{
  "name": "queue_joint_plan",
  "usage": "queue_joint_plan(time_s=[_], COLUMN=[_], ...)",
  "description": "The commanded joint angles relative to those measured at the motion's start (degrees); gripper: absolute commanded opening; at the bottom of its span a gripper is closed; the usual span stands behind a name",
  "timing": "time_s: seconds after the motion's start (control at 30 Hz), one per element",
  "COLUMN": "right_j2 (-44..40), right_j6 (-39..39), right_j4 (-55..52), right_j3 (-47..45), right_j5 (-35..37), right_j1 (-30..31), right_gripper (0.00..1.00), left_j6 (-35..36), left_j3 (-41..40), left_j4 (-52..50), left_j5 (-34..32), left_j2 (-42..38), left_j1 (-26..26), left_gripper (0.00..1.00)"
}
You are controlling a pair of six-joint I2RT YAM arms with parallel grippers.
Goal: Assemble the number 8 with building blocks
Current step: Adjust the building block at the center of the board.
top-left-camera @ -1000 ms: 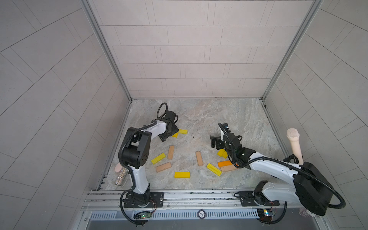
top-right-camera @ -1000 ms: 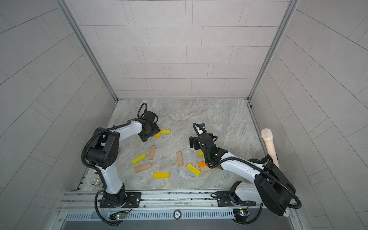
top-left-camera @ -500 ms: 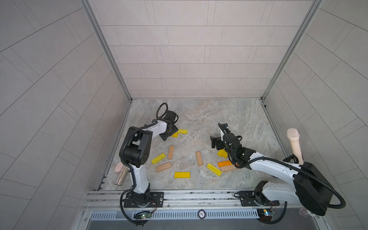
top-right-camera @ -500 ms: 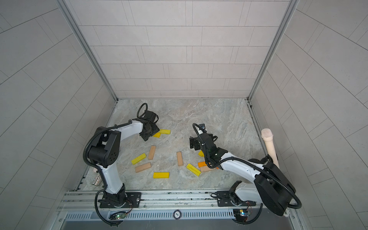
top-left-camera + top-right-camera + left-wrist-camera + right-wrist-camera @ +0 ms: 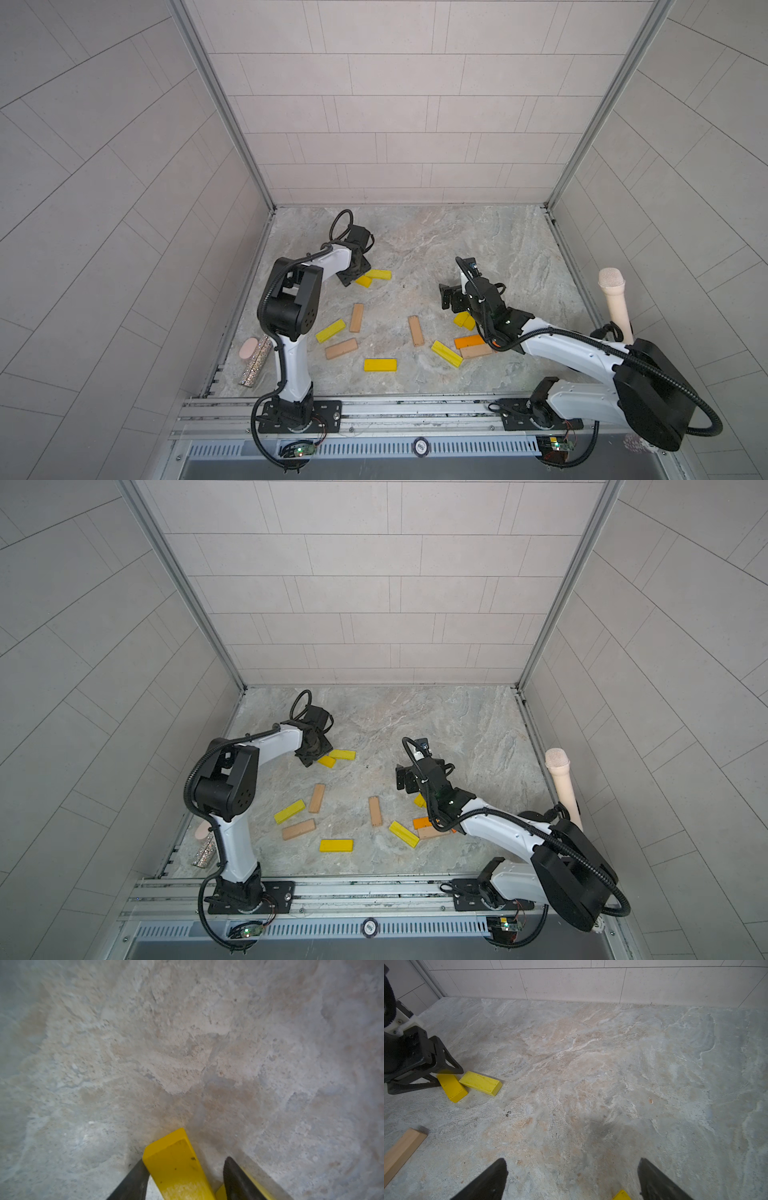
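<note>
**Building blocks (image 5: 380,365): flat yellow, tan and orange wooden bars**

Both top views: they are lying scattered on the grey stone-pattern floor (image 5: 415,241).
Left wrist: left gripper (image 5: 185,1159) is straddling one yellow bar (image 5: 176,1167), jaws apart.
Right wrist: right gripper (image 5: 572,1159) is hovering, jaws wide apart.

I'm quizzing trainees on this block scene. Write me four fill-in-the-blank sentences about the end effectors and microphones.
The left end effector straddles a ____ block.
The right end effector is wide ____.
The beige microphone leans at the robot's ____ side.
The glittery silver microphone lies near the ____ arm's base.
Missing words: yellow; open; right; left.
</note>
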Motion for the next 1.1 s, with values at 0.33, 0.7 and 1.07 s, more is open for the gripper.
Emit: queue_joint_plan(time_s=[0.33, 0.7, 1.07], right_j2=[-0.69, -0.48, -0.28], right_j6=[1.26, 1.21, 1.21], right_j4=[-0.7, -0.93, -1.05], right_j3=[1.18, 1.23, 1.32], right_j5=[1.16, 0.99, 1.18], right_j1=[0.3, 0.28, 0.28], right_gripper=[0.99, 0.99, 0.99], left_j6=[6.24, 11.65, 21.61], left_j3=[7.62, 10.71, 10.94], left_j4=[-2.35, -4.91, -6.98], left_j5=[1.75, 2.62, 5.16], left_j2=[5.89, 7.24, 6.24], left_j1=[-2.09, -3.39, -3.97], left_gripper=[0.44, 0.43, 0.39])
